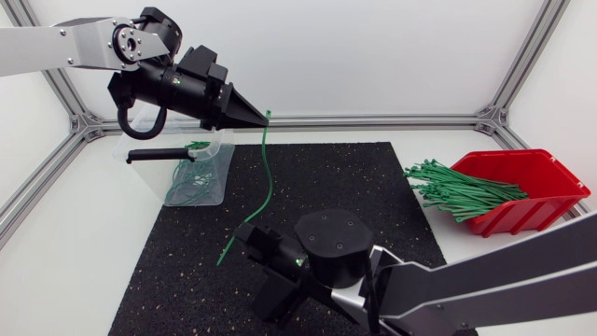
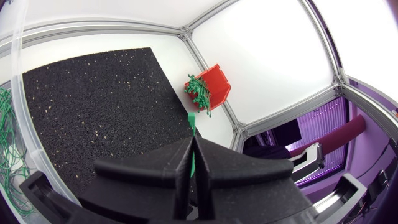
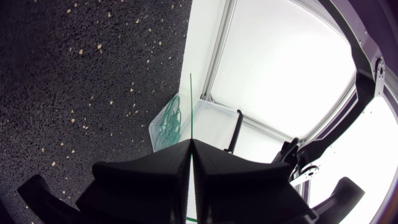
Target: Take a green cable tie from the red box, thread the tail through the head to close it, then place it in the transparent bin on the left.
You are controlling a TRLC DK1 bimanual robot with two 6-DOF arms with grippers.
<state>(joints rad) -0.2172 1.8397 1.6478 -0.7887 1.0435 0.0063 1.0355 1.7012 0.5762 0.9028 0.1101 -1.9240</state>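
Head view: the green cable tie (image 1: 265,173) runs far-to-near above the black mat (image 1: 187,243), its far end clamped in the left claw (image 1: 263,119), its near stretch clamped in the right claw (image 1: 244,231). The left wrist view shows its head end poking toward the red box (image 2: 219,82).
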